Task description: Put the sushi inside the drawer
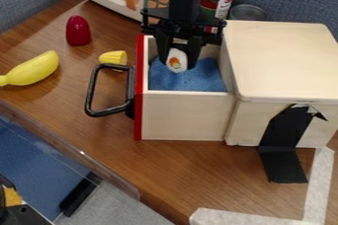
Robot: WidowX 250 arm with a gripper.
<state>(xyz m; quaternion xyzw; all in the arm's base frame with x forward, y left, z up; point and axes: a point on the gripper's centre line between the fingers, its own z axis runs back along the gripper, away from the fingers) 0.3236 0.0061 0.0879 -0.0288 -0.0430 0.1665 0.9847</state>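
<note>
Sushi (pixel 177 62) sits pinched between the gripper's (pixel 178 60) fingertips — drawer (pixel 185 116) open right below the hand, blue cloth (pixel 188 77) under it, wooden box (pixel 284 61) just beside.

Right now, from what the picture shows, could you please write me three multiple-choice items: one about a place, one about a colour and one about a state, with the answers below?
1. Where is the sushi?
A) Beside the banana
B) On top of the microwave
C) Over the inside of the drawer

2. What colour is the drawer's front panel?
A) Red
B) Green
C) Yellow

3. How does the drawer stand?
A) Fully shut
B) Pulled open
C) Turned upside down

Answers:
1. C: the gripper holds it above the blue lining.
2. A: the panel that carries the black handle is red.
3. B: its inside shows beside the wooden cabinet.
</note>
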